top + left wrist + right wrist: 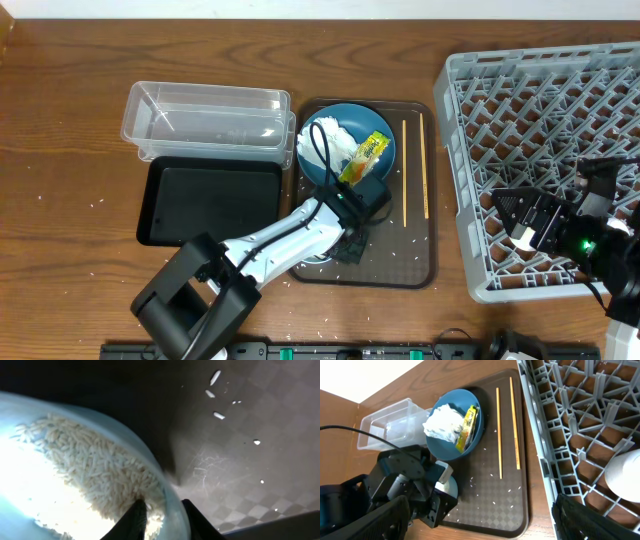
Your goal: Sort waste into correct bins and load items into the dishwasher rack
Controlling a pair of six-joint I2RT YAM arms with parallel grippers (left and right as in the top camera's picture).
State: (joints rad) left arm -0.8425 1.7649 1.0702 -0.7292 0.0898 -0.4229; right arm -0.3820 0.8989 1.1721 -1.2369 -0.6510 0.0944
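While the left gripper [162, 510] is low over the brown tray [510, 510], its jaws are clenched on the rim of the white bowl [125, 435], one finger inside beside the rice [95, 470] and one outside. The blue plate [442, 450] on the same tray carries the tissue [442, 422] and the wrapper [466, 427]; the chopsticks [499, 430] lie just beside it. The right gripper [480, 502] hangs over the dishwasher rack [540, 110], jaws released and holding nothing. The clear tub [205, 120] and black tray [210, 200] stand on the tabletop.
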